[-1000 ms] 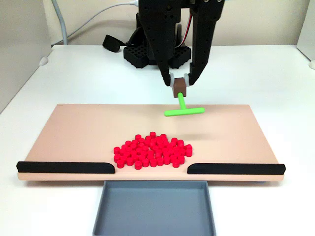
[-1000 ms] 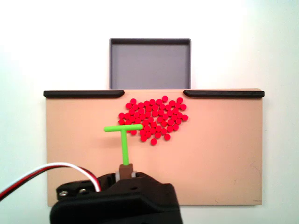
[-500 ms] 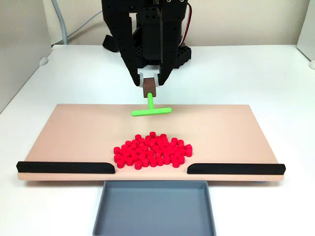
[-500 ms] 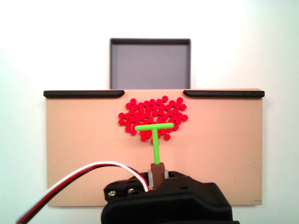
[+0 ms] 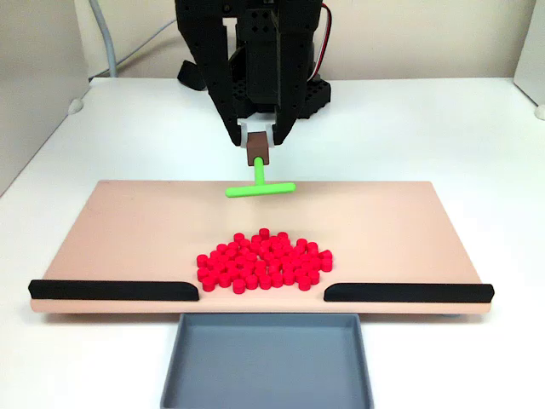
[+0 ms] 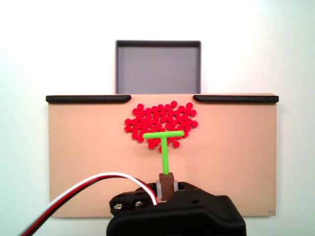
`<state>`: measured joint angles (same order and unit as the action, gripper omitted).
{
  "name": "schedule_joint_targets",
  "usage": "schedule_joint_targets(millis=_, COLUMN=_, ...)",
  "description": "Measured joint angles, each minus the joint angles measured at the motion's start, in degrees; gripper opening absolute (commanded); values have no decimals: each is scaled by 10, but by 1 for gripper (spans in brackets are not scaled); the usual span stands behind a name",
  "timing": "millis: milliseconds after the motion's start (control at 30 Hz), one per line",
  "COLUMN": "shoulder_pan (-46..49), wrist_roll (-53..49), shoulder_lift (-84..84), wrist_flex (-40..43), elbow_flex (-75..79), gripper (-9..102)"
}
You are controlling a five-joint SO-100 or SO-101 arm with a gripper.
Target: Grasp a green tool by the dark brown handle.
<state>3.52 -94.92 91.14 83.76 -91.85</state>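
Gripper (image 5: 256, 145) at board's (image 5: 128, 230) far edge w/ handle (image 5: 255, 158) betw. fingers, tool (image 5: 260, 183) hanging below; cylinder pile (image 5: 262, 260) on board in front of gripper; two strips (image 5: 111, 290) along near edge; tray (image 5: 268, 362) beyond, off board.

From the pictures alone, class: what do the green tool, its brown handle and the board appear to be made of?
The green tool: probably plastic, uniformly bright and matte. The dark brown handle, clamped in the pincer: likely plastic too, a plain matte cube. The board: smooth, pale tan, possibly coated wood or plastic; no grain shows.
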Motion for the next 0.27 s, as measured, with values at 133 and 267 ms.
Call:
schedule_joint_targets(millis=133, shoulder_pan=-1, wrist_roll=4, shoulder_lift=0, wrist_flex=0, elbow_flex=0, gripper=0)
schedule_joint_targets(millis=267, shoulder_pan=-2, wrist_roll=9, shoulder_lift=0, wrist_flex=0, elbow_flex=0, gripper=0)
